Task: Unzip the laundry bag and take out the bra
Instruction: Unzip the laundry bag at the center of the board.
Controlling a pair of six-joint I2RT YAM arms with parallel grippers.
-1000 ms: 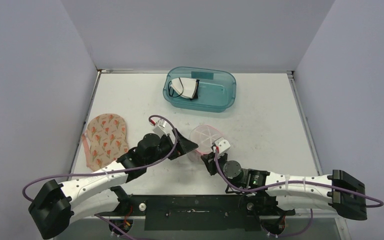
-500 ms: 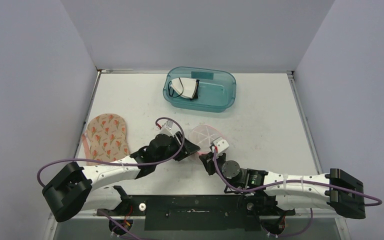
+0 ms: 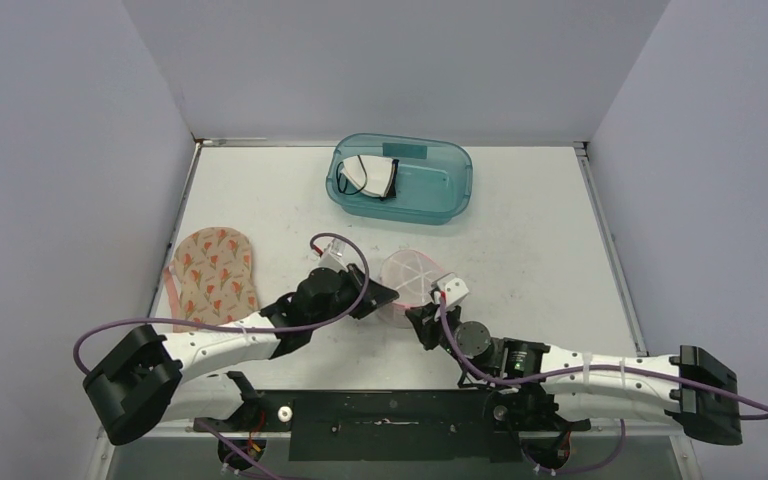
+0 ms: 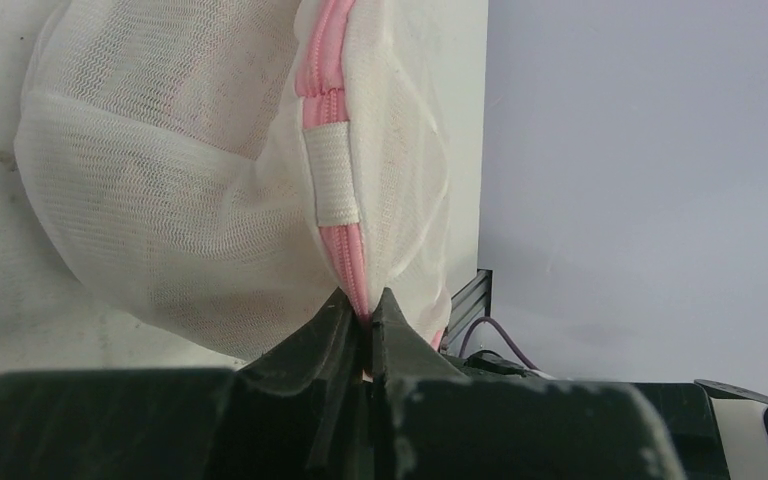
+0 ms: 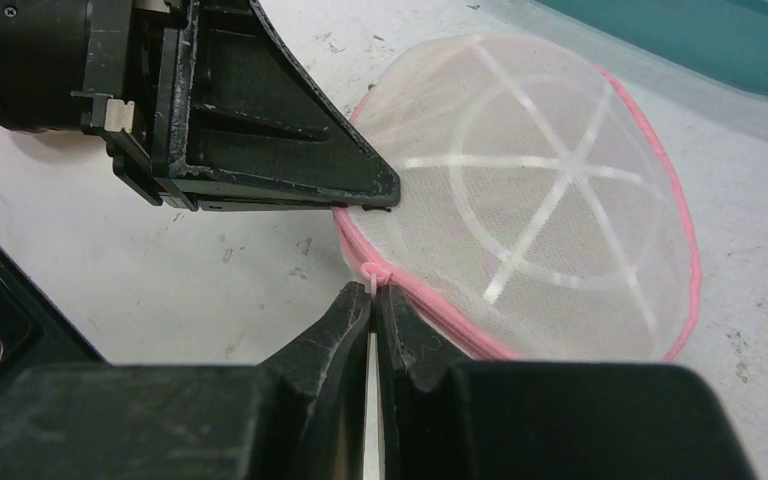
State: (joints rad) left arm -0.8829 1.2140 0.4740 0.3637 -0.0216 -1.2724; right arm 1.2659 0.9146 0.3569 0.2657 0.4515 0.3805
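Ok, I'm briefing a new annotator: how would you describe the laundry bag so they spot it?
On the table, look front-centre. The laundry bag is the round dome of see-through mesh with a pink zipper rim, unlike the teal tub behind it or the floral cloth to its left.

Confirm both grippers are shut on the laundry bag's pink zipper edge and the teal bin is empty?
No: top view shows a white, black-trimmed item in the teal bin. The left gripper and right gripper are both shut on the laundry bag's pink edge.
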